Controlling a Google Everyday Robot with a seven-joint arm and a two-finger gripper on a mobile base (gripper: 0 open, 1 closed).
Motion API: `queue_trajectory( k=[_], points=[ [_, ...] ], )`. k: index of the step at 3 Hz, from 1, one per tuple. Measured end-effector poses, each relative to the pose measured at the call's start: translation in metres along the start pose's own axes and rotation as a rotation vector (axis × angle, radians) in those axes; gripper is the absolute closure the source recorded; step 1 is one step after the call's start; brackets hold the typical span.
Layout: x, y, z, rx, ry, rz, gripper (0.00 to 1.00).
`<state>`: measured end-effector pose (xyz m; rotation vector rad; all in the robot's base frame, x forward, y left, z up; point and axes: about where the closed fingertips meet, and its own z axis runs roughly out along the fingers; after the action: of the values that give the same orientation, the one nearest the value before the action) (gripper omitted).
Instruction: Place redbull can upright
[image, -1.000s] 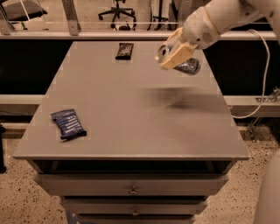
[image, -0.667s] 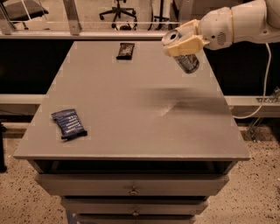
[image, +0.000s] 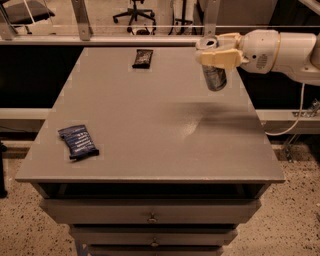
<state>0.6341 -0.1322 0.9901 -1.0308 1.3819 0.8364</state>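
The redbull can (image: 214, 74) is a slim silver-and-blue can held upright, silver top up, in the air above the right rear part of the grey table (image: 150, 130). My gripper (image: 216, 54) comes in from the right on a white arm and is shut on the can's upper half with cream-coloured fingers (image: 220, 58). The can's bottom hangs clear above the table top. Its shadow falls on the table below and to the front.
A flat blue snack packet (image: 78, 141) lies near the table's front left. A flat dark wrapper (image: 143, 57) lies at the back centre. Drawers sit under the table top. A rail and office chairs stand behind the table.
The gripper has turned the can from a tilted pose to upright and moved it slightly up and to the right; the arm now reaches in more horizontally from the right.
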Motion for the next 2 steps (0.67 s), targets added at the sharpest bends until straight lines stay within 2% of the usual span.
queue_trajectory(
  k=[1, 2],
  points=[
    [0.024, 0.001, -0.011, 0.045, -0.147, 0.095, 1.00],
    [0.038, 0.001, -0.017, 0.063, -0.206, 0.138, 1.00]
  ],
)
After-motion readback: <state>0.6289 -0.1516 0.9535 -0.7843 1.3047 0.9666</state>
